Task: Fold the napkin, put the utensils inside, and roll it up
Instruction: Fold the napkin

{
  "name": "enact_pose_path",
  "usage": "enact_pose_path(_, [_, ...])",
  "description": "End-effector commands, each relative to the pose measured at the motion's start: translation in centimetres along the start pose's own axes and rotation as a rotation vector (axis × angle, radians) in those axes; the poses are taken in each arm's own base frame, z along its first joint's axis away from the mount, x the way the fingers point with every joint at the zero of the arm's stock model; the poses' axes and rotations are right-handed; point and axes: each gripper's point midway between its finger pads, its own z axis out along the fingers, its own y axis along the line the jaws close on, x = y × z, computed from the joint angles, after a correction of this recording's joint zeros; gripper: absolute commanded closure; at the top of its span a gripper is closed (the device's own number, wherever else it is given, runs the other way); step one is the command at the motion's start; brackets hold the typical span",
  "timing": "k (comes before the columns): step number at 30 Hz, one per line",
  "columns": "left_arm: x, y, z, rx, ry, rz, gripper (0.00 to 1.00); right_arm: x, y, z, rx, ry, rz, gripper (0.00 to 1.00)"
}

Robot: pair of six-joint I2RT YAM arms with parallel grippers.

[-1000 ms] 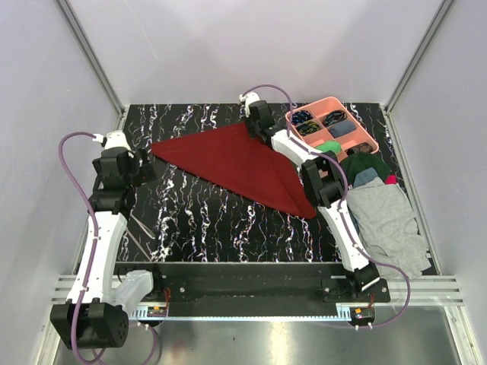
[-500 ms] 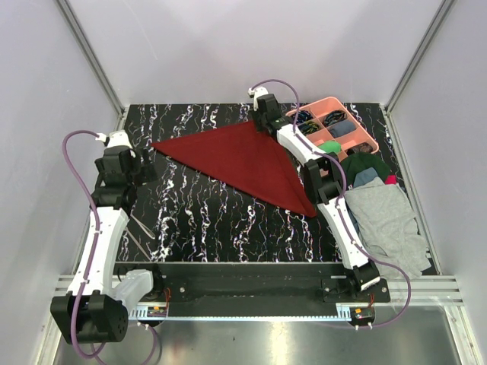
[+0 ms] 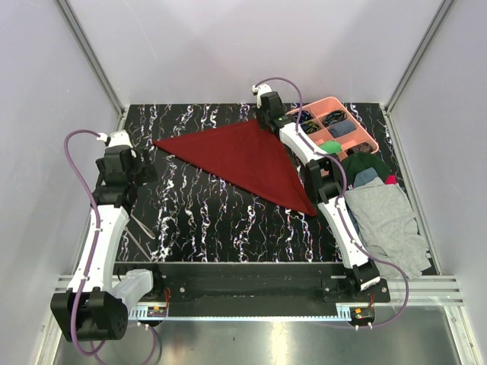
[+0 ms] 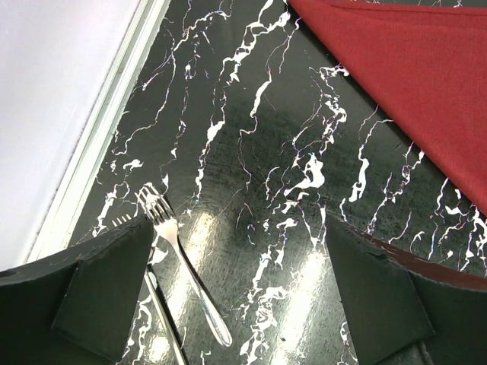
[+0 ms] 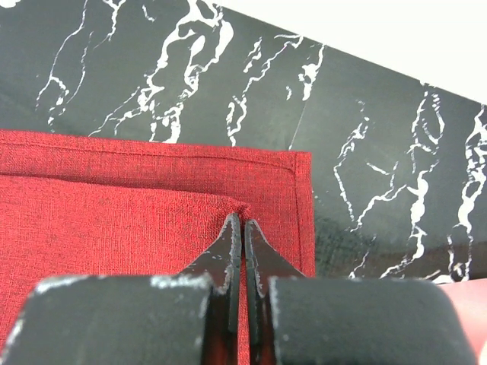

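Maroon napkin [image 3: 236, 156] lay as triangle; right gripper [image 5: 242, 228] pinched shut on its top corner; left gripper [image 4: 243, 293] gaped empty above fork [image 4: 179, 251]. Fold probably ending; next: release, fetch fork

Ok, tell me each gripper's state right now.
Left gripper: open, holding nothing.
Right gripper: shut, pinching the napkin at a corner.

Second slim silvery utensil [image 4: 164, 315] lies just left of the silver metal fork [image 4: 187, 270], the part just below its tips hidden behind left gripper's dark finger [image 4: 99, 296]. Dark red cloth napkin [image 4: 411, 84], right of fork, is cut off by frame edges.
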Motion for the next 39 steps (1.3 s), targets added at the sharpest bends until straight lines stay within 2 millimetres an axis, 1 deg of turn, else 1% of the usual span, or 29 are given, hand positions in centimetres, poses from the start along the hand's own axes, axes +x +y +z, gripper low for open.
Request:
enact_pose_path(1, [-1.8,-0.4,0.2,0.013,-0.061,-0.009,0.01,-2.3,-1.0,0.1,0.011,-0.067,-0.012,1.00])
enact_pose_path(7, [-1.7,-0.4,0.3,0.011,-0.057,-0.006,0.01,-2.8,-1.6,0.3,0.024,-0.085,-0.010,1.00])
enact_pose_path(13, [-1.7,-0.4,0.4,0.011,-0.054,-0.005,0.01,-3.9,-1.9,0.0,0.031,-0.110,-0.011,1.00])
enact_pose_path(14, [-1.7,-0.4,0.4,0.012,-0.055,-0.006,0.01,-4.4,-2.1,-0.2,0.038,-0.123,-0.009,1.00])
enact_pose_path(18, [-1.7,-0.4,0.4,0.011,-0.055,-0.006,0.01,-5.5,-2.3,-0.7,0.046,-0.147,-0.018,1.00])
enact_pose_path(29, [-1.9,-0.4,0.2,0.012,-0.063,-0.008,0.01,-7.1,-3.2,-1.5,0.082,-0.179,-0.030,1.00])
enact_pose_path(34, [-1.9,-0.4,0.2,0.012,-0.064,-0.008,0.01,-8.7,-3.1,-2.4,0.076,-0.210,-0.020,1.00])
enact_pose_path(39, [-1.9,-0.4,0.1,0.014,-0.065,-0.008,0.01,-9.8,-3.4,-3.0,0.082,-0.234,-0.022,1.00])
